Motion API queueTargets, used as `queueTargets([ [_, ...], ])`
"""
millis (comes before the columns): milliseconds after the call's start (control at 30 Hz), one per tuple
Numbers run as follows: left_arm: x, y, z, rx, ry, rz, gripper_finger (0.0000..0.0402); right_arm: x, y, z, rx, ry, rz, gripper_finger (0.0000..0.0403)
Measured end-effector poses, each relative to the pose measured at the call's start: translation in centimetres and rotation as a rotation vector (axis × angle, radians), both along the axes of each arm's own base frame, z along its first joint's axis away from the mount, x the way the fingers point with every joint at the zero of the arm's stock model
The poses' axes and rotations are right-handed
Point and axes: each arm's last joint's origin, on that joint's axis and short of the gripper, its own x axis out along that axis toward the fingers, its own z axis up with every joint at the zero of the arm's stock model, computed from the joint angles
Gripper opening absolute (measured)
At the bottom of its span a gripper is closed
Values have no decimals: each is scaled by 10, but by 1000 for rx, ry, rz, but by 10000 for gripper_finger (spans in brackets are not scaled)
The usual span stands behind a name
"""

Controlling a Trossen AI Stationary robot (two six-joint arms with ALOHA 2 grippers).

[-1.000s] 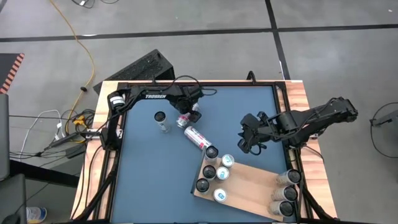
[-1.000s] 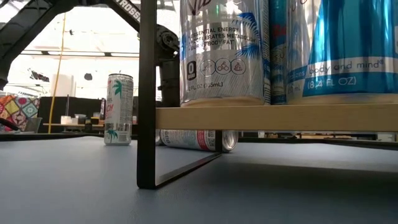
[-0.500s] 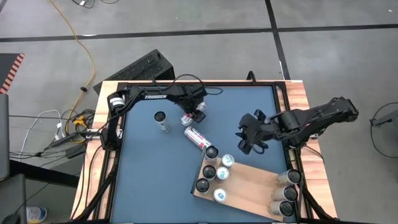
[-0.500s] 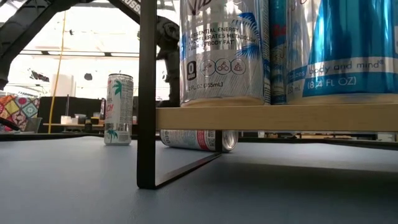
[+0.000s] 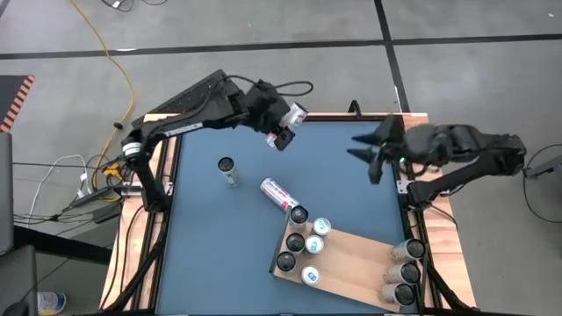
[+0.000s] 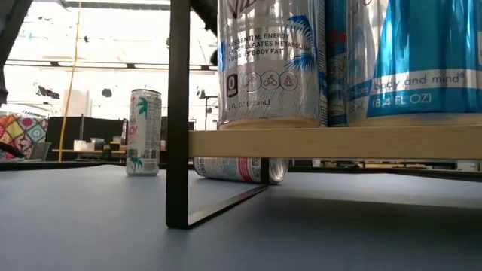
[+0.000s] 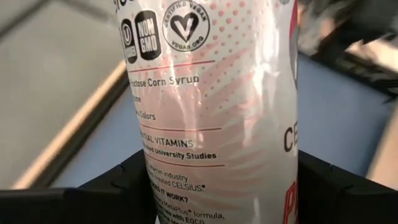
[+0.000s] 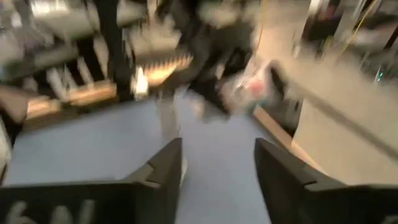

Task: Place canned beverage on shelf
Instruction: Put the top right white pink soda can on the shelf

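Since 1 second ago the left gripper (image 5: 285,127) has lifted a can (image 7: 217,112), fingers clamped on it, well away from the shelf (image 5: 351,259). The right gripper (image 5: 364,151), apparently spread and empty, has risen too, facing the left one.

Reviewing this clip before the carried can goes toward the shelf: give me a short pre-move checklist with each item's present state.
1. Can held: ok. The left gripper is shut on the pink-and-white can, lifted above the table's far edge.
2. Grip square on the can: cannot tell; the wrist view shows only its side.
3. Free space on the shelf: ok. Bare board shows between the two can groups.
4. Path obstacles: not ok. A lying can rests on the table between the gripper and the shelf; an upright can stands off to the side.
5. Right gripper: ok. Open, empty, raised near the table's right edge.
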Motion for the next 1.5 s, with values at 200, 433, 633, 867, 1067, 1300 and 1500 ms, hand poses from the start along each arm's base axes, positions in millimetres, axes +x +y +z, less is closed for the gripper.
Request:
queueTargets([
  [200,-4,-29,24,180,-37,-116,250,6,-14,17,-119,-59,-26,285],
  [433,3,-55,26,306,-4,-223,251,41,-26,22,-120,20,114,346],
  [633,6,-68,26,361,4,-229,251,72,-41,19,-137,201,154,349],
  [867,9,-79,27,370,-1,-256,251,94,-57,21,-169,245,210,350],
  [1067,10,-85,27,407,12,-253,251,95,-68,18,-101,242,282,350],
  [1300,11,-90,27,419,9,-268,251,98,-71,15,-78,247,334,347],
  [1500,12,-90,28,421,1,-267,251,109,-71,4,-42,294,375,341],
])
